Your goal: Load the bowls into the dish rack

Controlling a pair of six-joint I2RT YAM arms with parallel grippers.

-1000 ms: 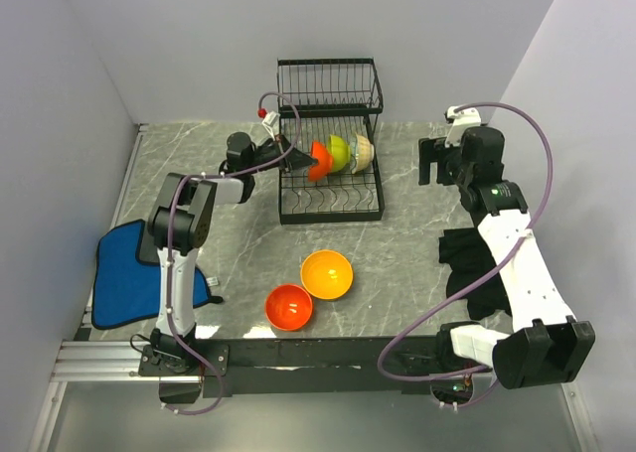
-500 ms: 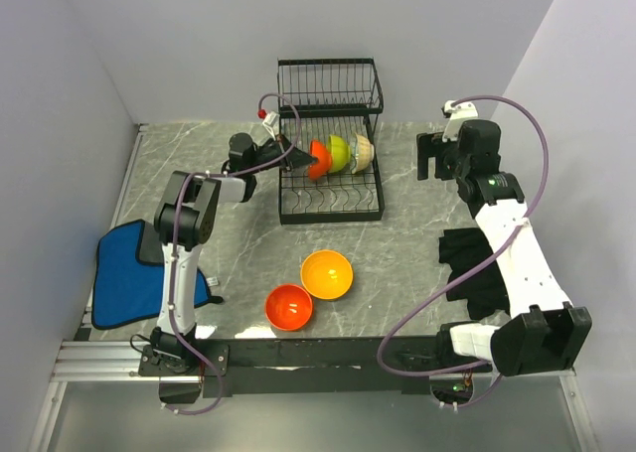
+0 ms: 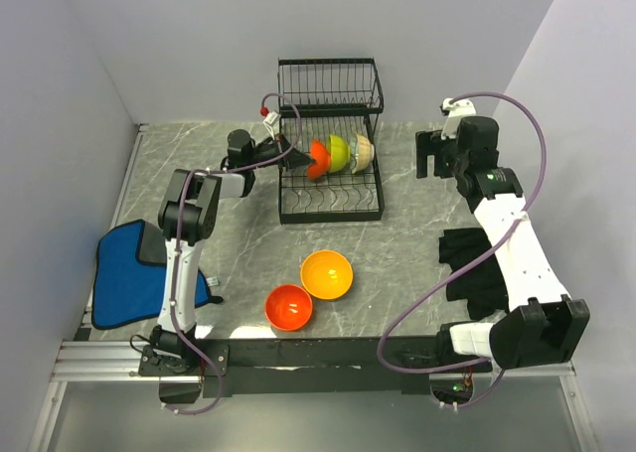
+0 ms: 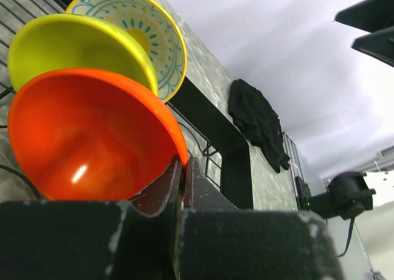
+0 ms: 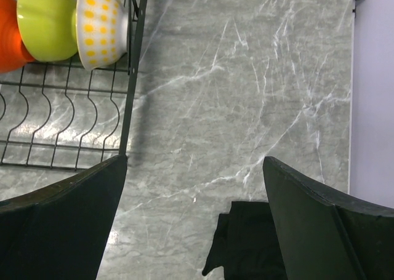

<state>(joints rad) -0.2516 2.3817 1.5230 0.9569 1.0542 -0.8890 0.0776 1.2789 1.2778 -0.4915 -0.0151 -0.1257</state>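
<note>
Not much has changed in the last second. Your left claw (image 3: 300, 157) is still pinched tight on the rim of the glossy red-orange bowl (image 3: 319, 158), just nudged a touch closer to the lime green bowl (image 3: 339, 152) in the lower tier of the black wire dish rack (image 3: 328, 212). Your right claw (image 3: 430, 156) hangs wide open, holding nothing. I'd say that bowl's basically seated, so letting go comes next. The plain orange bowl (image 3: 327, 274) and 2nd red-orange bowl (image 3: 289, 307) are still waiting on the grey marble desk (image 3: 417, 224).

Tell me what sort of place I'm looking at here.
Probably a robot lab bench staged as a kitchen counter: plain walls box in a marble-look tabletop, a left arm and right arm are bolted at its near edge, and a wire dish rack holds bowls.
</note>
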